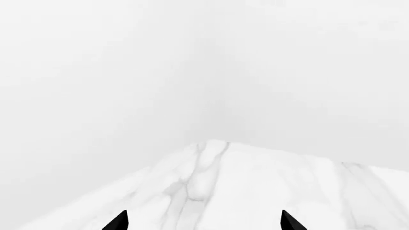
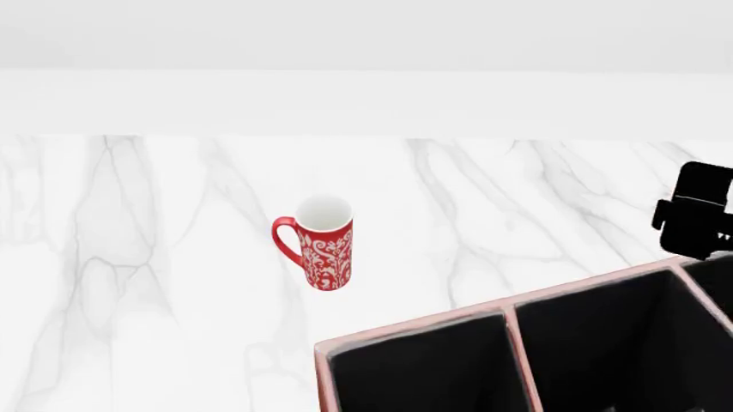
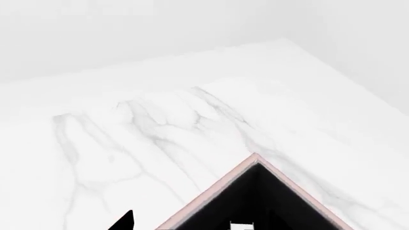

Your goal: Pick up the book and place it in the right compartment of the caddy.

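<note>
**Caddy at lower right of head view, book not seen in any view**

Head view, left to right: white marble table (image 2: 137,257) w/ grey veins; near centre a red-and-white patterned mug (image 2: 326,242), upright, handle to the left, well apart from the rest. Right of mug, at the lower edge, the caddy (image 2: 413,333): pale pinkish trim, black inside, upright dividers, two compartments partly visible and a third just beginning at far right. Long axis of caddy running diagonal, from lower left up to the right edge; cut off by frame at bottom and right. At far right, above the caddy's far rim, a black part of the right arm (image 2: 696,210); fingers not shown there.

Book: in no picture, so position and direction impossible to tell.

Left wrist view: only a table corner (image 1: 211,143) and pale background, plus two black fingertips (image 1: 118,221) of the left gripper (image 1: 204,221) set wide apart, nothing between – spread.

Right wrist view: one caddy corner (image 3: 254,155) from above, w/ trim line and dark interior, sth small and pale inside at the bottom edge, unclear what. Both fingertips of right gripper in frame, set wide apart, so open.
</note>
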`<state>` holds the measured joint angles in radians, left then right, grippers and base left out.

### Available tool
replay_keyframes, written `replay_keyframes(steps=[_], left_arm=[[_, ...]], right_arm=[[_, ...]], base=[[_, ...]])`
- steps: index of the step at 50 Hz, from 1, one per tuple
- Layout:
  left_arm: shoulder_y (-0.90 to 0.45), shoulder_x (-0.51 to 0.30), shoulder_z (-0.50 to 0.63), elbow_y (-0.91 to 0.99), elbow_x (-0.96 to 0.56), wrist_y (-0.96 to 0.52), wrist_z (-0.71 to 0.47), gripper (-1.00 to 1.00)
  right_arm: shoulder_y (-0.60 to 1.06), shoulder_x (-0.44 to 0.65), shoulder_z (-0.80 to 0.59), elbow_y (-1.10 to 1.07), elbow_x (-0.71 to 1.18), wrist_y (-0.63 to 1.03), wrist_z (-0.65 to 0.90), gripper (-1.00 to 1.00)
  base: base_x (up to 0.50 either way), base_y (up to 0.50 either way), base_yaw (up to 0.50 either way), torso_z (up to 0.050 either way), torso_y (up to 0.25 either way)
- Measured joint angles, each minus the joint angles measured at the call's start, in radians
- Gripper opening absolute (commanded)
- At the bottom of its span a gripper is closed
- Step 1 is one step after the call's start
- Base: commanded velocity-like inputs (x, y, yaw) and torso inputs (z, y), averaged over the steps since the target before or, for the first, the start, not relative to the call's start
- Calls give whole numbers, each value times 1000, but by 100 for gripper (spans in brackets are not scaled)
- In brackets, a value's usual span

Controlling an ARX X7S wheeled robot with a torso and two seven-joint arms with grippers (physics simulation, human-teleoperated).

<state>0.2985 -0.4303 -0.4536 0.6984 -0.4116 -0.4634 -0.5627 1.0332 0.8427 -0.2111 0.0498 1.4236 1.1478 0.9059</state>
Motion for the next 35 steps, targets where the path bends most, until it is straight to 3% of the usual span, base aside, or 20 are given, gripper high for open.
replay_keyframes(steps=[9, 19, 35], left_arm=[[-382, -72, 262, -86, -32, -169, 45, 100], [-753, -34, 542, -306, -3, -204, 149, 100], [-1070, 73, 762, -601, 42, -147, 275, 100]], right_arm=[[53, -120, -128, 46, -162, -99, -143, 100], [92, -265, -259, 132, -316, -223, -289, 100], [110, -419, -363, 212, -429, -349, -411, 100]], base=[[0, 0, 0, 0, 0], [0, 0, 0, 0, 0], [0, 0, 0, 0, 0]])
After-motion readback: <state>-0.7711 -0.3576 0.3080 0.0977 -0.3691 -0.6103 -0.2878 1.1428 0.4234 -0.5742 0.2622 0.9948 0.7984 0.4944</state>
